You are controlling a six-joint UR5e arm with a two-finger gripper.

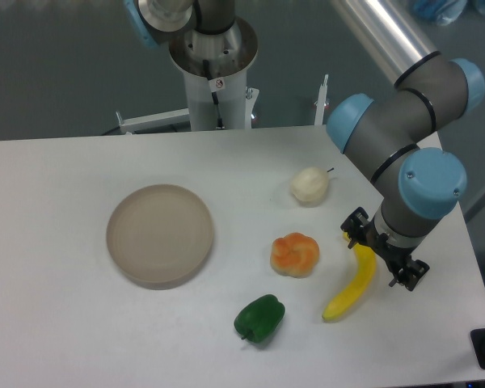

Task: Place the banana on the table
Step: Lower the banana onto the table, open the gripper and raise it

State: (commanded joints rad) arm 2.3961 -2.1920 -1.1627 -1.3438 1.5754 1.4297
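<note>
While the arm reached in from the upper right, the fixed camera showed this:
Banana (352,293): lay on the table (65,323), right of the orange fruit (295,255); upper end hidden under the gripper.
Gripper (385,259): fingers spread over the banana's top, open; contact could not be made out.
Green pepper (259,318): near the front edge, left of the banana's tip.
Plate (160,234): well left.
Pale round item (309,185): too small to identify.
Arm: cut off at the top.

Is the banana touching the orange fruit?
Apart. The fixed camera shows a clear strip of white table between the banana and the orange fruit.
</note>
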